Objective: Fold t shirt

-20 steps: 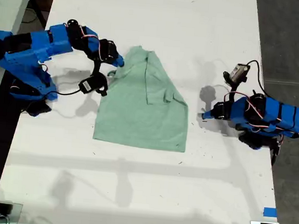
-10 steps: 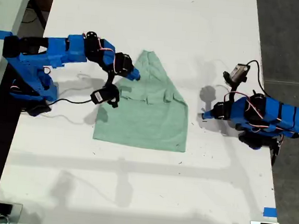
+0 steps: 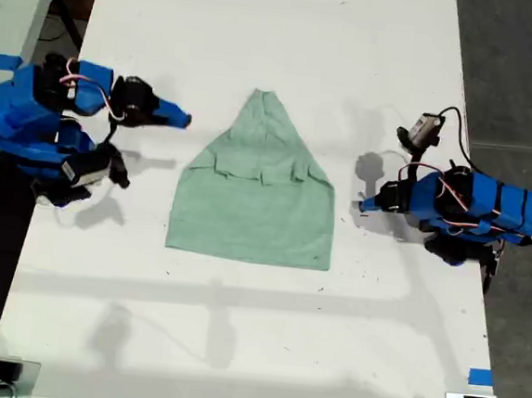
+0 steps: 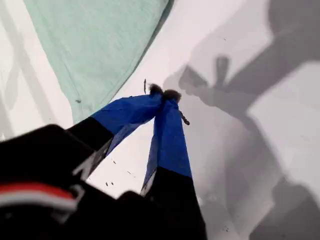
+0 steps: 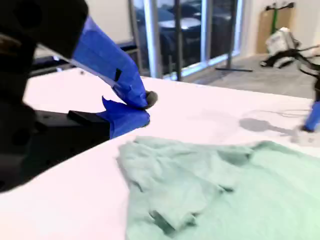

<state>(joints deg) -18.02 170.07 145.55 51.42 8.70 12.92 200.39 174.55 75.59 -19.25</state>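
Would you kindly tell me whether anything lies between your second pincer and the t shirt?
Nothing visible does. Only bare white table separates my second pincer from the t shirt, which lies flat with no other object on or beside it.

A long white table [image 3: 262, 31] fills most of the exterior view, its surface lightly speckled and crossed by soft grey shadows. Dark grey floor [image 3: 519, 72] runs along the exterior view's right. A pale surface [image 3: 8, 0] shows at that view's left edge. Bits of blue tape [image 3: 480, 376] sit near the table's lower corner on the exterior view's right. In the second wrist view, tall windows with dark frames [image 5: 175, 30] stand behind the table, beside a pale wall [image 5: 255, 20], bright daylight coming through
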